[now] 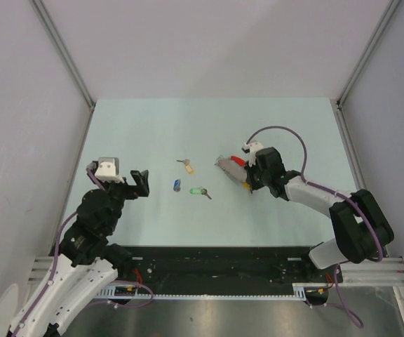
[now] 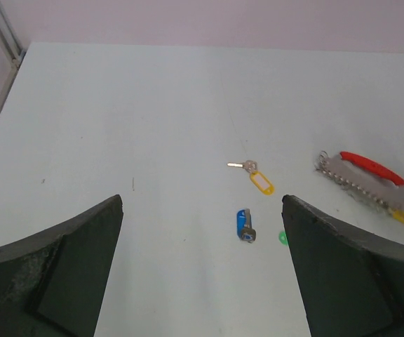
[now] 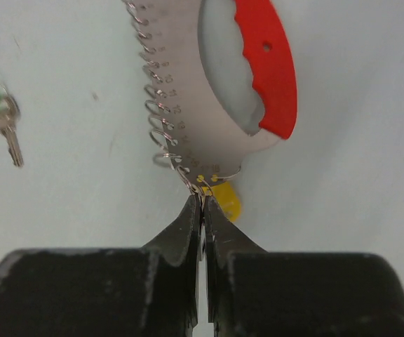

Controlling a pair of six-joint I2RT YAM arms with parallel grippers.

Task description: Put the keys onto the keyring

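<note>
The keyring [image 1: 230, 167] lies right of the table's middle, a grey toothed plate with a wire coil [image 3: 181, 91] and a red arc [image 3: 268, 70]. My right gripper [image 3: 202, 200] is shut at the coil's near end, pinching the thin metal of a yellow key [image 3: 226, 200] whose tag sticks out beside the fingers. Three keys lie loose: a yellow-tagged one [image 2: 261, 182], a blue one [image 2: 244, 225] and a green one [image 1: 199, 191]. My left gripper [image 2: 202, 202] hovers wide open to their left, holding nothing. The keyring [image 2: 367, 179] shows at the right of the left wrist view.
The pale table [image 1: 153, 133] is walled by grey panels on three sides. A black rail [image 1: 216, 260] with cables runs along the near edge, between the arm bases.
</note>
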